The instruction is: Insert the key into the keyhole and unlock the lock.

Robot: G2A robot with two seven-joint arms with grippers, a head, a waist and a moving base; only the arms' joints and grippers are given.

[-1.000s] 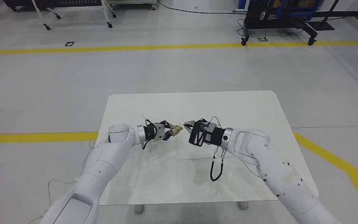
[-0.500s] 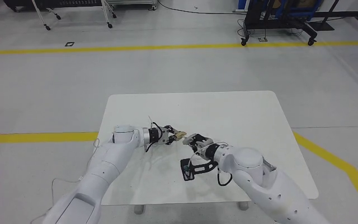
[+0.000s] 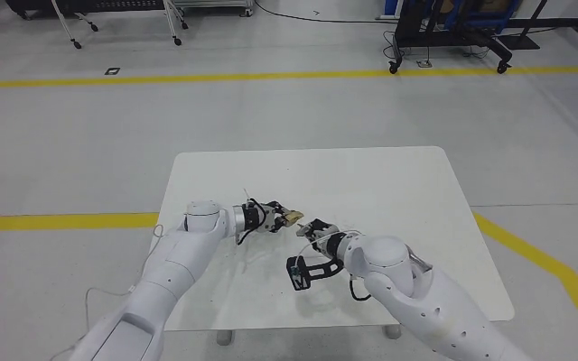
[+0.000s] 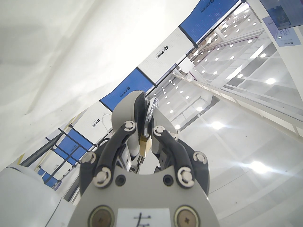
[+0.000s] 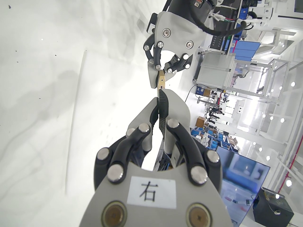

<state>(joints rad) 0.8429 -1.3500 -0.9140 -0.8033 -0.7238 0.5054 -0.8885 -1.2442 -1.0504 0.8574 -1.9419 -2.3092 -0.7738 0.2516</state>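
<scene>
A small brass padlock [image 3: 290, 216] hangs above the middle of the white table [image 3: 388, 180], with my left gripper [image 3: 281, 217] shut on it. In the left wrist view the brass body [image 4: 144, 144] sits between the fingers, and its silver shackle [image 4: 151, 109] lies between them too. My right gripper [image 3: 310, 227] faces it tip to tip, shut on the key [image 5: 159, 90]. The key is seen edge-on, a thin dark sliver. Its tip meets the lock's end face [image 5: 161, 79]; how deep it sits is hidden.
Both grippers meet just left of the table's centre, above the surface. A black cable loop [image 3: 316, 269] hangs from the right wrist over the near half of the table. Bare table surface lies to the right and at the back.
The right arm has rolled its wrist over and swung its elbow inward, so its camera now hangs on the near side. The meeting point of the grippers shifted slightly toward the front.
</scene>
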